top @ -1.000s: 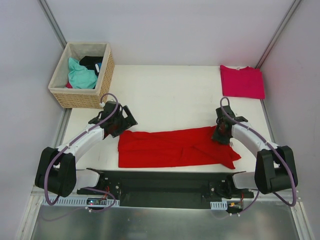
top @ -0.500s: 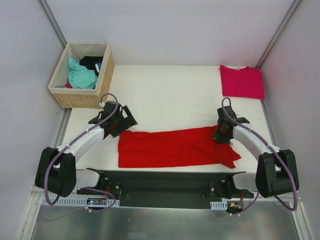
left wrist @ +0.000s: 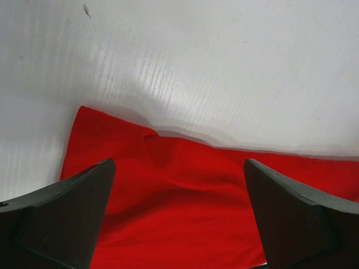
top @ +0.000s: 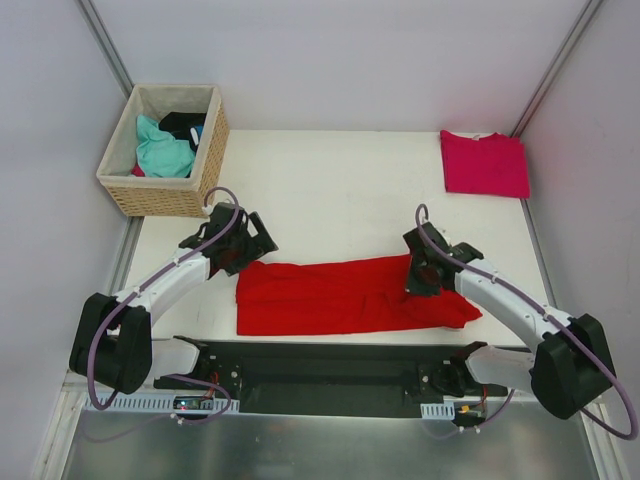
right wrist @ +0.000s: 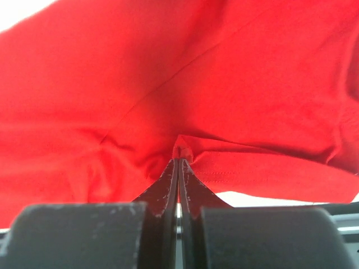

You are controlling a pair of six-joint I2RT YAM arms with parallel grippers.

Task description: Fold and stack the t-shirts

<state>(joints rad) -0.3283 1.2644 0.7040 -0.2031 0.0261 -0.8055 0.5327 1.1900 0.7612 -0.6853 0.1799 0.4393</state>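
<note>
A red shirt (top: 340,297), pinched at its right end.
Only the wrist views show it: right gripper (right wrist: 179,159) jaws clenched on a fold, left gripper (left wrist: 179,168) jaws released.

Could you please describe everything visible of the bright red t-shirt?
The bright red soft cloth t-shirt lies folded into a long, wrinkled band across the near part of the white table. The right gripper is shut on a pinch of its fabric near the right end; the open left gripper hangs over its left far corner.
</note>
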